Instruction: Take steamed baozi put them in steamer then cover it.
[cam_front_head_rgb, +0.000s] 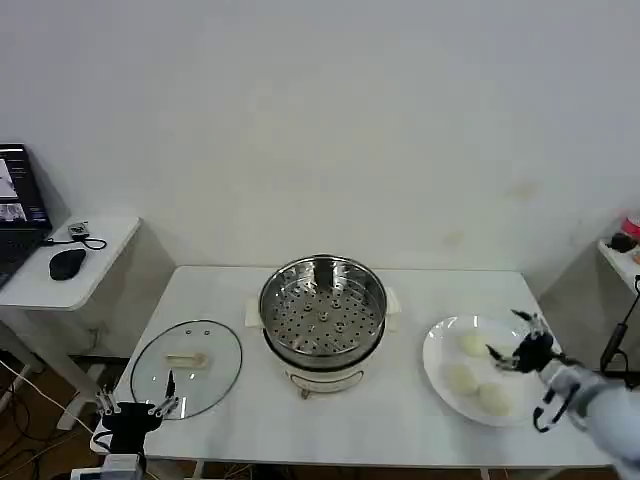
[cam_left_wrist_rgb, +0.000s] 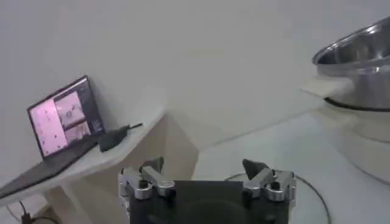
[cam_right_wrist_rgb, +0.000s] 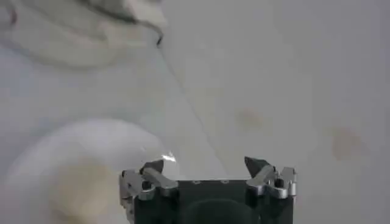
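Fingers of the right gripper (cam_front_head_rgb: 512, 343) spread wide and empty, well above three steamed baozi (cam_front_head_rgb: 472, 344) on the plate (cam_front_head_rgb: 437, 352); centring over one bun before closing gently seems wise. Steamer (cam_front_head_rgb: 322, 315) stands well apart; left gripper (cam_front_head_rgb: 135, 404), open, idles by the cover (cam_front_head_rgb: 186, 366).

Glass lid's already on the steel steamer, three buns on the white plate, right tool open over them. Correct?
Not the lid. In the head view the round glass lid lies flat on the table left of the uncovered steel steamer. Three cream-white buns do sit on the white plate, the right tool open above.
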